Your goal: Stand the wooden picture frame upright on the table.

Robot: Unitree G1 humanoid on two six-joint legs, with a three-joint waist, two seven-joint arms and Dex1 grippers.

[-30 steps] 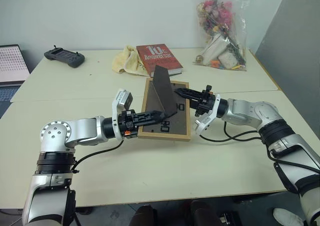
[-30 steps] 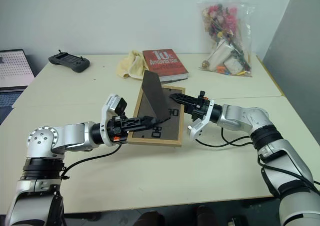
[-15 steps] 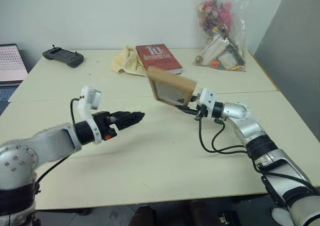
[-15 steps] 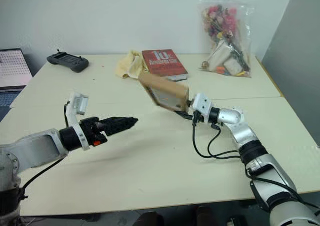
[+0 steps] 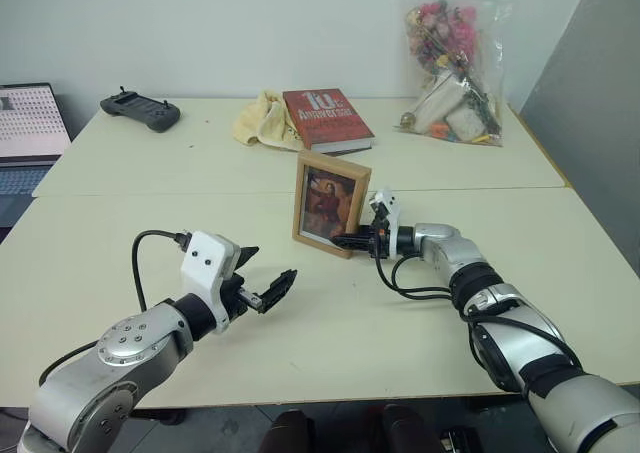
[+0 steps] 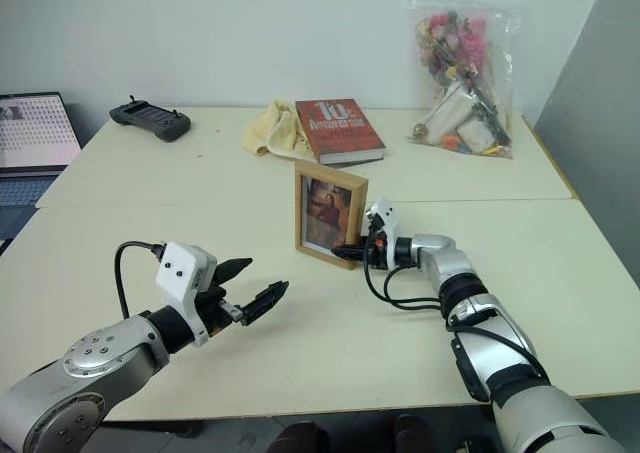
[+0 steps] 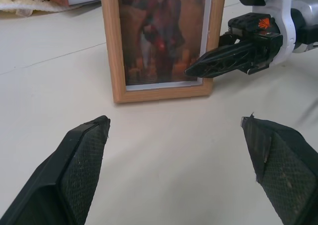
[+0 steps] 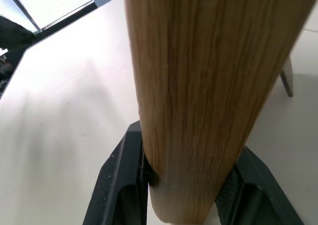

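**Where the things stand on the table**

The wooden picture frame point(image 5: 327, 202) stands upright near the middle of the table point(image 5: 330, 333), just before the seam, its face turned to the robot. The right gripper point(image 5: 350, 241) is at the frame's lower right corner, its two fingers on either side of the edge. The left gripper point(image 5: 262, 287) is in front of the frame and to its left — well apart from it. Behind the frame lies a book point(image 5: 327, 119), with a cloth point(image 5: 260, 123) beside it on the left. A controller point(image 5: 140, 111) lies at the far left, a laptop point(image 5: 30, 128) past the left edge, and a bag point(image 5: 452, 66) at the far right.
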